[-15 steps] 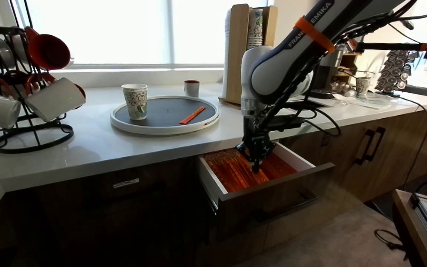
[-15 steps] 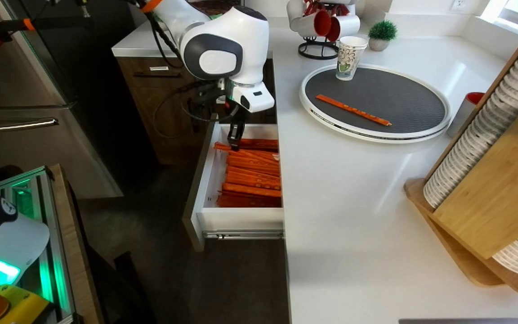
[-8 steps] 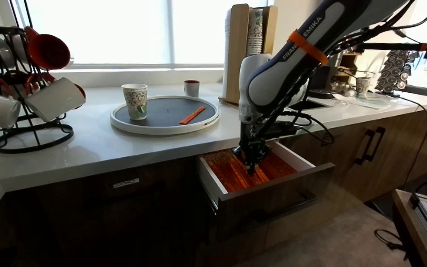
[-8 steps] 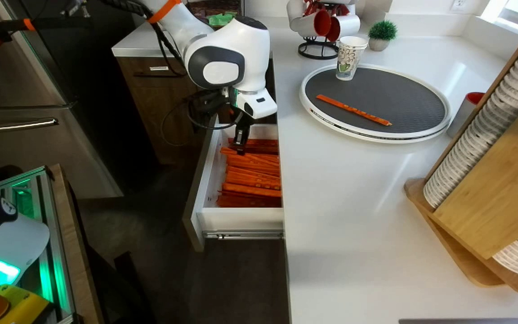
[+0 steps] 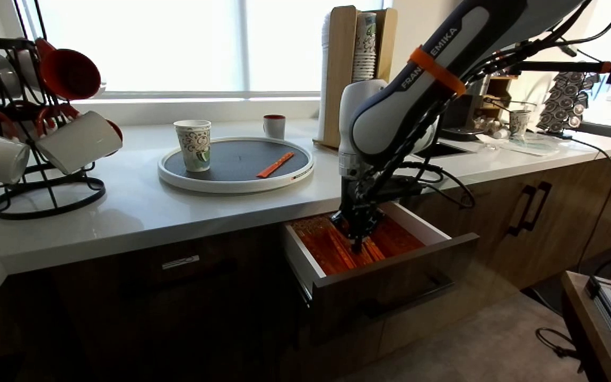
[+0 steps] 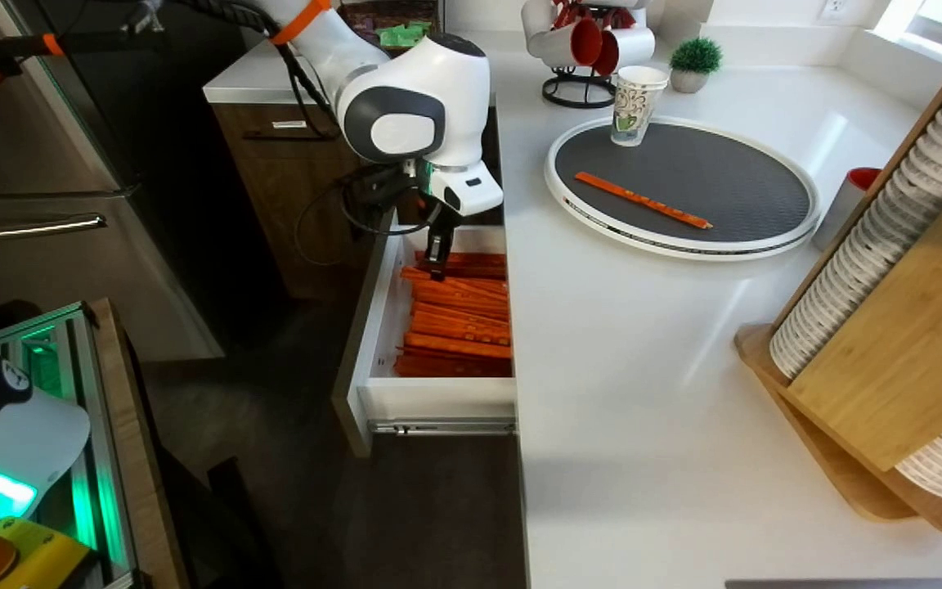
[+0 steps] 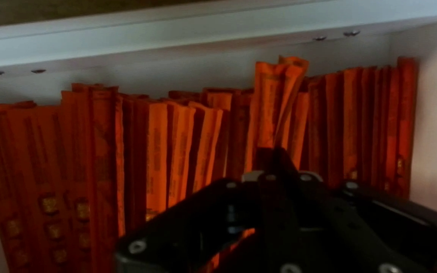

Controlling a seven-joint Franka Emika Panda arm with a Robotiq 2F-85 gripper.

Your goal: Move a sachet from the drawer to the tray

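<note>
The drawer (image 5: pixel 390 281) stands open under the counter, full of orange-red sachets; it also shows in an exterior view (image 6: pixel 438 399) and the wrist view (image 7: pixel 157 70). My gripper (image 5: pixel 357 247) points down into it, also visible in an exterior view (image 6: pixel 437 273). In the wrist view its fingertips (image 7: pixel 273 153) are together on the narrowing edge of a twisted sachet (image 7: pixel 291 85), which stands out above its neighbours; its lower part is hidden. The round tray (image 5: pixel 226 187), pale-rimmed with a dark grey surface, lies on the counter (image 6: pixel 651 244). One sachet (image 6: pixel 643 201) lies on it.
A paper cup (image 5: pixel 194 146) stands on the tray. A mug (image 5: pixel 274 127) and a wooden cup holder (image 5: pixel 338 79) stand behind it. A mug rack (image 5: pixel 45 175) stands at the far left. The counter edge (image 5: pixel 178 233) overhangs the drawer's back.
My gripper has moved slightly toward the drawer's middle and lower. A sachet end beside it shifted the same way. Almost nothing moved in the last half second.
</note>
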